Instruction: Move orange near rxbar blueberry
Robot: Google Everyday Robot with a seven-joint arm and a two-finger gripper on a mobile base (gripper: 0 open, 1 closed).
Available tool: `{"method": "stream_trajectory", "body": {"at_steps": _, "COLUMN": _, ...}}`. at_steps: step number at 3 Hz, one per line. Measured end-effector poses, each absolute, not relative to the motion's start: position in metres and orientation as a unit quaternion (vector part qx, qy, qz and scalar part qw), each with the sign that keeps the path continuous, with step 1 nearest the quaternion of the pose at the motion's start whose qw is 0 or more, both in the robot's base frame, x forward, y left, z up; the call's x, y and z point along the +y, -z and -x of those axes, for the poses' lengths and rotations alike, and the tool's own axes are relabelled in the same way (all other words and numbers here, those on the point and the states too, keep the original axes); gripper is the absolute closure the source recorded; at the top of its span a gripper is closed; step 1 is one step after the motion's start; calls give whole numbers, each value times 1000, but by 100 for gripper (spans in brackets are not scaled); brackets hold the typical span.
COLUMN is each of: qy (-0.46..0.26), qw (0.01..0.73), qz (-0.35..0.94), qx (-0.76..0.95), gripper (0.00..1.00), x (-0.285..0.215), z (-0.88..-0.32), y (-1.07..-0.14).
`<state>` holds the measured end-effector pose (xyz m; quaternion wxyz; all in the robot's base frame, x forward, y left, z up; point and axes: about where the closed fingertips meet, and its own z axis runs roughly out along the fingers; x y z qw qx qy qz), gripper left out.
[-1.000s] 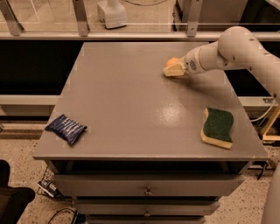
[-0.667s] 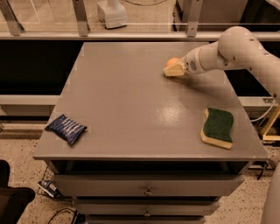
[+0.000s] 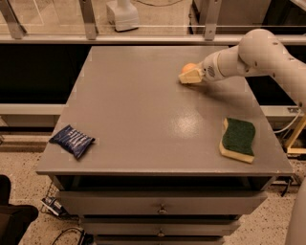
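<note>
The orange sits on the grey table at the far right, mostly hidden behind my gripper. The gripper reaches in from the right on the white arm and is low at the table, right at the orange. Only the top of the fruit shows above it. The rxbar blueberry, a flat dark blue wrapper, lies at the table's front left corner, far from the orange and the gripper.
A green-and-yellow sponge lies near the table's front right edge. A white object stands behind the rail beyond the table's far edge. Drawers sit below the tabletop. Cables lie on the floor at the front left.
</note>
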<state>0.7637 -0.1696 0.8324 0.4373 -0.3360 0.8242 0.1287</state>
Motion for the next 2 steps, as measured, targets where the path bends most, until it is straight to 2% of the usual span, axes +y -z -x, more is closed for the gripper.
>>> {"method": "stream_trajectory", "body": {"at_steps": 2, "qy": -129, "qw": 437, "qz": 336, "qx": 824, "gripper": 100, "x": -170, "z": -764, "y": -832}}
